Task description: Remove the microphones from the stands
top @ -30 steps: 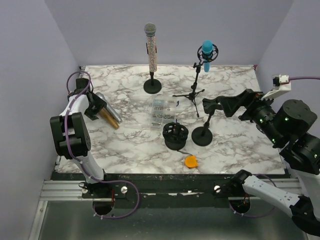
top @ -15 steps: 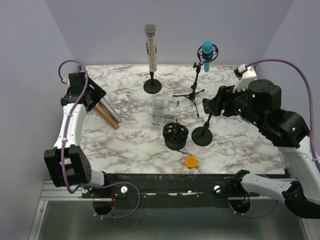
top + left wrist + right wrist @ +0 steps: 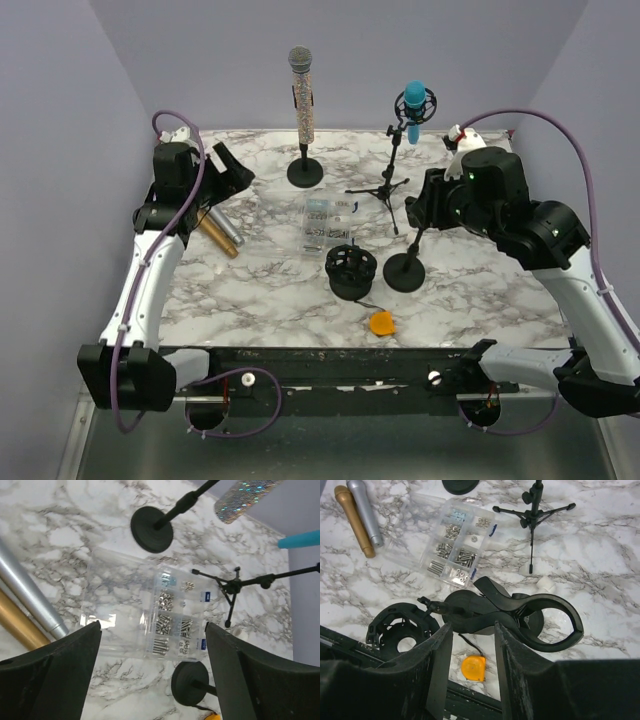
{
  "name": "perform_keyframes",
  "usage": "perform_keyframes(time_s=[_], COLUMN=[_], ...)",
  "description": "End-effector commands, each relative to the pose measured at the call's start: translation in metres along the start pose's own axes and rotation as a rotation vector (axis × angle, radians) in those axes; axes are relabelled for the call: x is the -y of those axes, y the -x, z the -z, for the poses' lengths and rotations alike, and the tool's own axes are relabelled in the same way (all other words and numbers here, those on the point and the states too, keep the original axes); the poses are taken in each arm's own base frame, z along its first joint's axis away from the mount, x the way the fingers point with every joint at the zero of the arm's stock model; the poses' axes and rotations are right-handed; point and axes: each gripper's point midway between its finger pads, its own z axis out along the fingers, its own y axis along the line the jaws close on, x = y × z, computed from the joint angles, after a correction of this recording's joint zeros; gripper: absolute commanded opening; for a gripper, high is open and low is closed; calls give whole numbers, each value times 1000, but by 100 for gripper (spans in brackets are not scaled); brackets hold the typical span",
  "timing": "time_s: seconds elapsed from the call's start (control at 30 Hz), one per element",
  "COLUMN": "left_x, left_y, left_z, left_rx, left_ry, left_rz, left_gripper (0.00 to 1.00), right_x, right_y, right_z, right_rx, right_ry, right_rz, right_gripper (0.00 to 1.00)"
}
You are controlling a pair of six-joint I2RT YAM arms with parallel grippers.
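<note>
A black stand with a round base (image 3: 405, 271) carries an empty spring clip (image 3: 520, 605). My right gripper (image 3: 422, 205) hovers at that clip. Its fingers stand a narrow gap apart, and the clip's handle crosses just beyond the fingertips of the right gripper (image 3: 472, 625). A gold microphone (image 3: 215, 240) and a silver microphone (image 3: 365, 510) lie flat at the table's left. My left gripper (image 3: 235, 172) hangs wide open and empty above the table, its fingers framing the left gripper (image 3: 151, 626) view. A glitter microphone (image 3: 301, 85) stands upright in its stand. A blue microphone (image 3: 414, 105) sits on a tripod.
A clear parts box (image 3: 327, 225) lies mid-table. A black round mount (image 3: 350, 272) sits beside the clip stand, with an orange tape measure (image 3: 381, 322) near the front edge. The tripod legs (image 3: 385, 190) spread behind the clip. Purple walls close in on three sides.
My left arm lifted off the lying microphones and swung right, its jaws widening. My right arm came down and turned over the clip stand, its jaws narrowing.
</note>
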Motion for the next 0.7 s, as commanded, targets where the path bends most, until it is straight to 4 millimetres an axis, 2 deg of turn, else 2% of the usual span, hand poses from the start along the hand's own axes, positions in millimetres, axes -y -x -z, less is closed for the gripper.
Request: perform_keyframes(time_s=[0.0, 0.17, 0.43, 0.67], left_x=[58, 76, 90, 91], left_y=[9, 1, -6, -7], left_z=[37, 46, 53, 53], left_rx=[83, 81, 68, 63], left_ry=[-284, -334, -373, -377], left_rz=[-127, -180, -232, -230], left_gripper=[88, 90, 90, 88], right_x=[13, 21, 23, 30], right_y=[6, 5, 10, -7], right_z=[14, 5, -7, -19], right_rx=[26, 21, 49, 2], right_ry=[-64, -125, -156, -195], right_rz=[-17, -25, -47, -28], right_gripper=[42, 42, 40, 35])
